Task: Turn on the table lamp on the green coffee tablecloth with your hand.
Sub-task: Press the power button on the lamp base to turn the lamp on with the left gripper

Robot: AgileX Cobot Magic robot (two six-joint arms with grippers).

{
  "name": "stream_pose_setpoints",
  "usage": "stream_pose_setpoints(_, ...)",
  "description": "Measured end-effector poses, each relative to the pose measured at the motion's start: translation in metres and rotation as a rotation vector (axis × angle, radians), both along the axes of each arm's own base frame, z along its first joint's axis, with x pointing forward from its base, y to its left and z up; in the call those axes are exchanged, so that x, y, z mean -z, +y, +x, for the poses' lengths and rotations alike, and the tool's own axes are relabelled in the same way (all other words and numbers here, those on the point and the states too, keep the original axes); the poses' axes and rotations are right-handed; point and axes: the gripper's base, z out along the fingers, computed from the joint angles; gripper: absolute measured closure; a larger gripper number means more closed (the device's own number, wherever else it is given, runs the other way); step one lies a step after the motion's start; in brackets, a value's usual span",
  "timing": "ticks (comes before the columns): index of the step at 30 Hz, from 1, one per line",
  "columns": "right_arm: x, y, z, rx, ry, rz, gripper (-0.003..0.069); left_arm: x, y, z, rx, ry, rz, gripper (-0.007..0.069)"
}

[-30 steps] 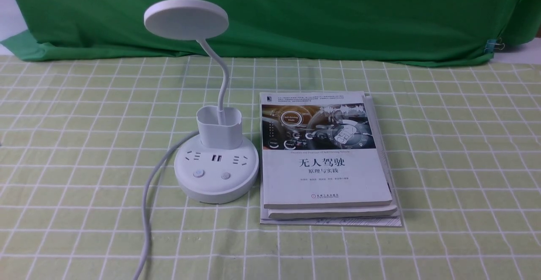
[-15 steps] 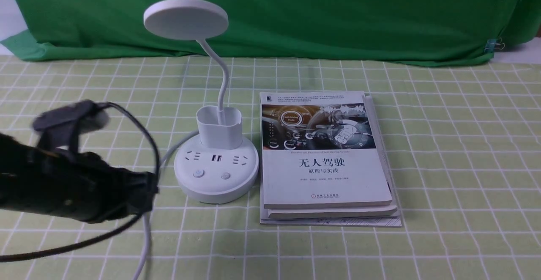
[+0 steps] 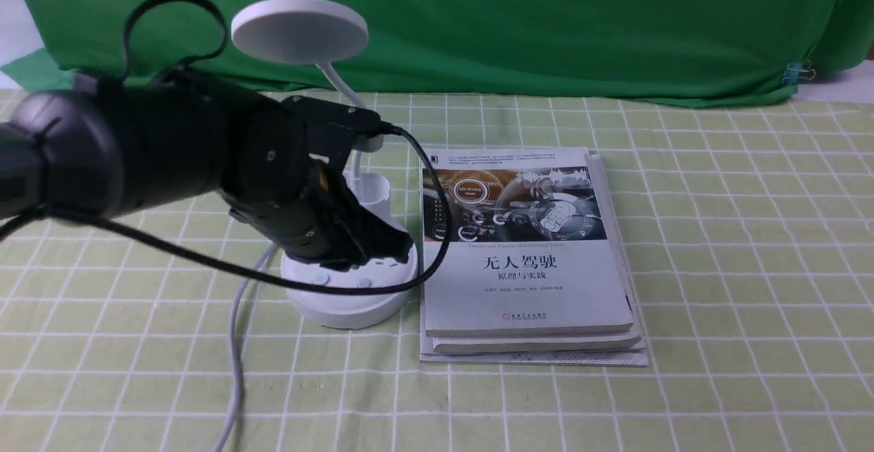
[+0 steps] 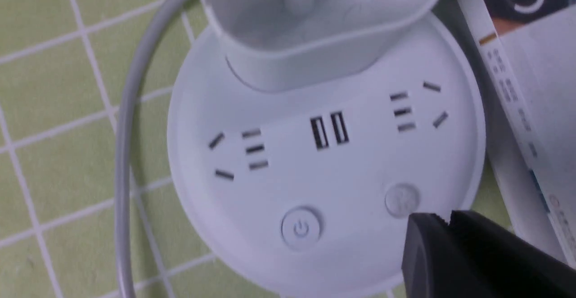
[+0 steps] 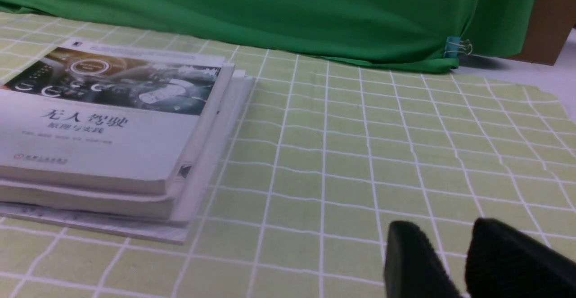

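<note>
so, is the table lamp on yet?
Looks off: no glow from the table lamp or on its base. The left tool is by a button, contact unclear.

Plain green backdrop cloth (image 3: 546, 29) with a corner clip (image 3: 796, 72).

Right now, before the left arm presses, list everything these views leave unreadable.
1. Front view: the left gripper covers the sockets of the table lamp; whether it touches is hidden.
2. Left wrist view: the icon on the right-hand button near the tips is blurred; the picture edge cuts off the gripper body.
3. Right wrist view: the edge cuts off the right gripper.
</note>
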Motion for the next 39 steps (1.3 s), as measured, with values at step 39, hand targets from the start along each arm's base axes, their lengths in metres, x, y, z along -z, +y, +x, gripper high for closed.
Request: stream_pose_setpoints(39,0.000,0.000,0.000,0.000,0.000,0.000,0.0414,0.038,-0.023,0.011,0.032,0.006,0.122,0.0609)
